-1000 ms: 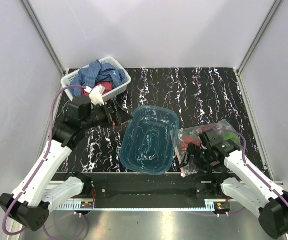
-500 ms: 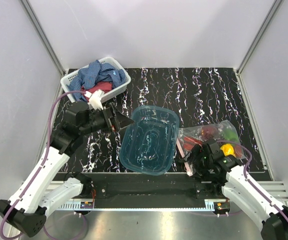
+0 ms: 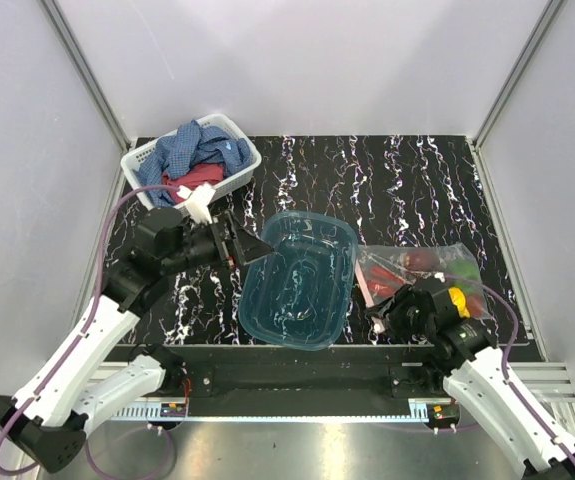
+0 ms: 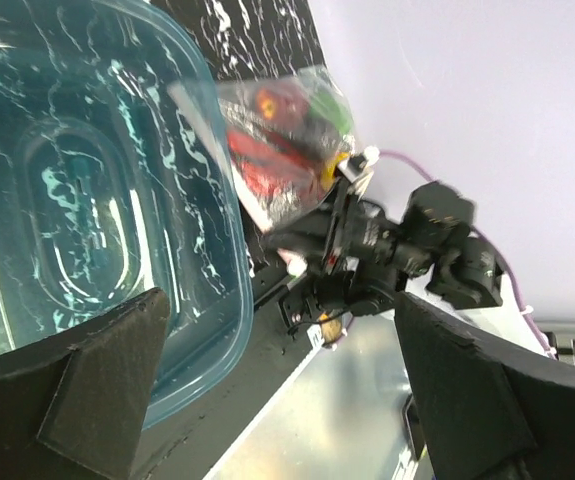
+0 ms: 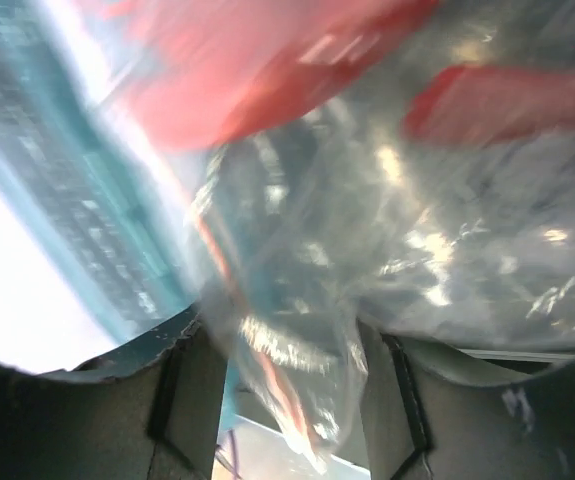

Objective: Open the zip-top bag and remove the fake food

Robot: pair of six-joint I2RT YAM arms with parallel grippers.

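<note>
The zip-top bag (image 3: 422, 272) lies on the table right of the teal tub, its pinkish-red zip strip (image 3: 365, 285) facing the tub. Inside it are the fake food pieces: a red lobster (image 3: 399, 282), a yellow fruit (image 3: 457, 297), a green pepper (image 3: 461, 270) and a dark red fruit (image 3: 422, 260). My right gripper (image 3: 382, 315) is at the bag's near-left corner. In the right wrist view the bunched plastic and zip strip (image 5: 267, 370) fill the gap of the right gripper (image 5: 287, 340). My left gripper (image 3: 252, 245) is open and empty at the tub's far-left rim, and the left wrist view (image 4: 279, 300) shows the bag (image 4: 287, 150) beyond it.
The teal translucent tub (image 3: 299, 280) stands mid-table between the arms and also shows in the left wrist view (image 4: 67, 200). A white basket (image 3: 235, 170) with blue and red cloths sits at the back left. The metal rail (image 3: 287, 385) runs along the table's near edge.
My right gripper has partly closed at the bag's near-left corner. My left gripper has moved a little right toward the tub.
</note>
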